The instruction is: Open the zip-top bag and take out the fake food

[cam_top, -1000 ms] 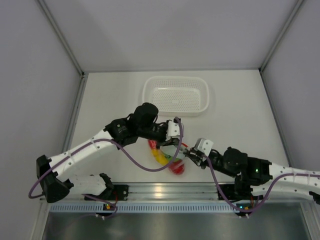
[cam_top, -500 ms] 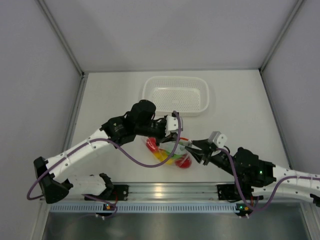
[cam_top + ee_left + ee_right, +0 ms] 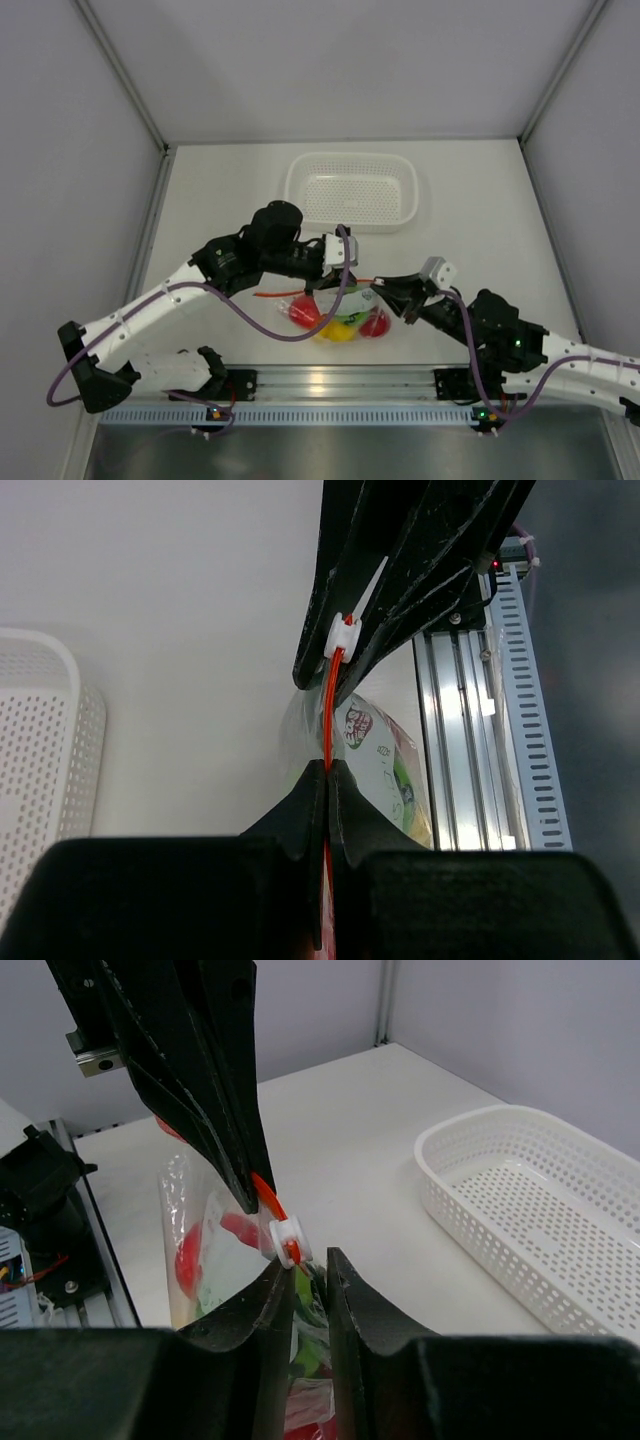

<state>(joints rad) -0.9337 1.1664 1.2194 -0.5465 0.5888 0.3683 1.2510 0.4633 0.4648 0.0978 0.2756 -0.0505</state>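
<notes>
My left claw (image 3: 327,772) is clenched on the orange-red zip strip (image 3: 328,705) of the zip-top bag (image 3: 345,300), its pads meeting flat on the strip with no gap. The bag hangs from that pinch at the near side of the worktop (image 3: 220,200), mouth edge up and body drooping below my fingers; I cannot tell whether its bottom rests on the surface. In its lower part lies the fake food (image 3: 303,313): a red piece at the left, a yellow one in the middle, another red one at the right, and some green by the printed label. Behind the bag and well apart from it stands the white perforated basket (image 3: 350,190). Just past my left claw, along the same strip, sits the white slider (image 3: 286,1237). My right claw (image 3: 308,1272) meets the left one almost tip to tip. It is nipped onto the bag's top edge right at that slider, fingers drawn close with only plastic between them.
</notes>
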